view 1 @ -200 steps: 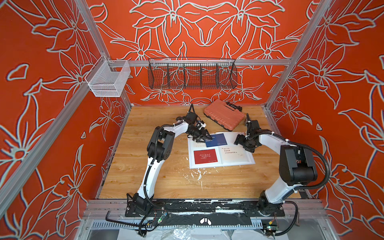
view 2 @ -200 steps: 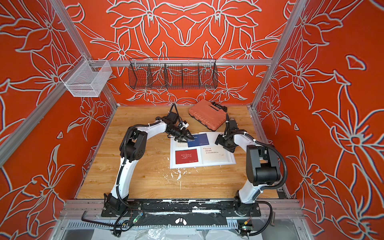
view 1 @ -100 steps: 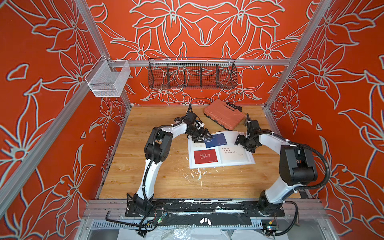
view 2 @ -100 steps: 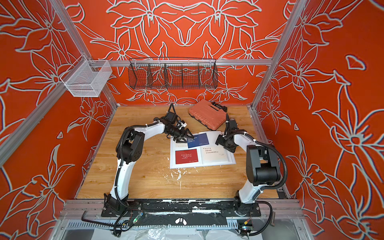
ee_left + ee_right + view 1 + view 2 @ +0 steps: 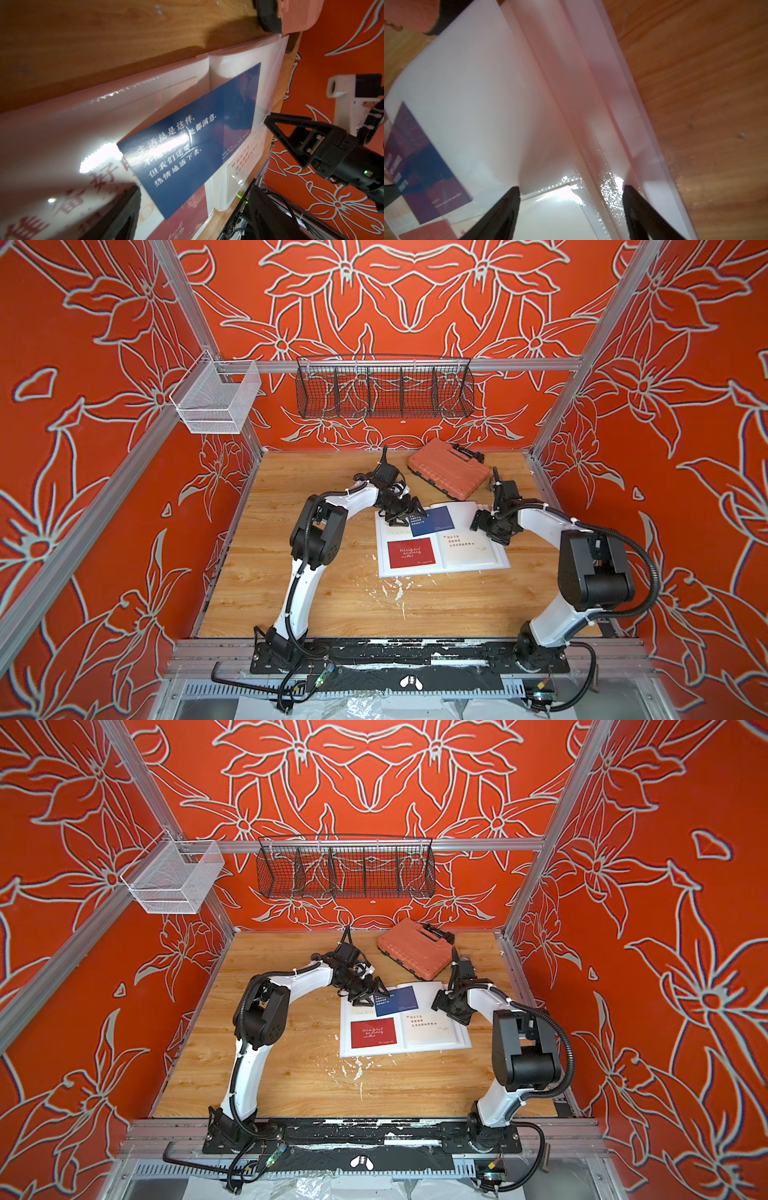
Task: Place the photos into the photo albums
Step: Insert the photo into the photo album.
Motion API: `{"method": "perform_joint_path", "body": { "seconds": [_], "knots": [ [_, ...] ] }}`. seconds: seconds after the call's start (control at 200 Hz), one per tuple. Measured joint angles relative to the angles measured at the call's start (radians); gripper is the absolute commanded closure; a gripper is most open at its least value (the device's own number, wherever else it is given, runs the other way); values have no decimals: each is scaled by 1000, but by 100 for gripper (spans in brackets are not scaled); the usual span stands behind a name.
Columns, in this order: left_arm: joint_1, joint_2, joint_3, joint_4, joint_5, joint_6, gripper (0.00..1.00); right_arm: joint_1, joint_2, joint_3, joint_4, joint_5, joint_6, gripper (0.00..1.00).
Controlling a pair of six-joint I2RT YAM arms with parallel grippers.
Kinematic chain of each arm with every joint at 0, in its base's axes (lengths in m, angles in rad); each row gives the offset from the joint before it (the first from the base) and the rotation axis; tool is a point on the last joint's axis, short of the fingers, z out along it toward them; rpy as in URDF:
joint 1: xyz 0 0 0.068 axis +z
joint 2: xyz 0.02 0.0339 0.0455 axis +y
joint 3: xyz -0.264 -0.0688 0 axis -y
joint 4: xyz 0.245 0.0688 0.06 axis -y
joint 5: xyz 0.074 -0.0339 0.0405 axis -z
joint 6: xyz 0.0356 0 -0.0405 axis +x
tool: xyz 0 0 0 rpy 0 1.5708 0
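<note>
Lying askew on the album (image 5: 471, 558), the navy photo (image 5: 433, 521) sits beside the wide-spread, empty left tool (image 5: 402, 515).

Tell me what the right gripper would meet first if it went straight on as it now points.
The right gripper points down at the right-hand pages of the photo album, so probably those first; depth is unclear.

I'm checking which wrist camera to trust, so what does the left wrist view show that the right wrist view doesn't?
Only the left wrist view: readable white lettering on the blue card, and the right arm from outside. Only the right wrist view: a close view of the album's layered page edges. Both: the blue card lying on the open album, the wooden table, a corner of the orange case.
</note>
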Motion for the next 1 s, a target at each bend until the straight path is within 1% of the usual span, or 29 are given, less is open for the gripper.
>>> {"method": "perform_joint_path", "body": {
  "seconds": [0.035, 0.16, 0.475, 0.61, 1.001],
  "knots": [
    [-1, -2, 0, -4, -7, -2, 18, 0, 9, 5, -13, 9, -4, 29],
    [-2, -7, 0, -15, -19, -8, 18, 3, 46, 45, -57, 48, -28, 32],
    [-6, -7, 4, -18, -17, -34, 16, 31, 101, 110, -114, 120, -70, 33],
    [-13, -6, 19, -35, -20, -44, 16, 37, 111, 122, -116, 124, -77, 34],
    [-42, 42, 124, -110, -19, -60, 16, 38, 116, 127, -119, 123, -80, 34]
  ]
}}
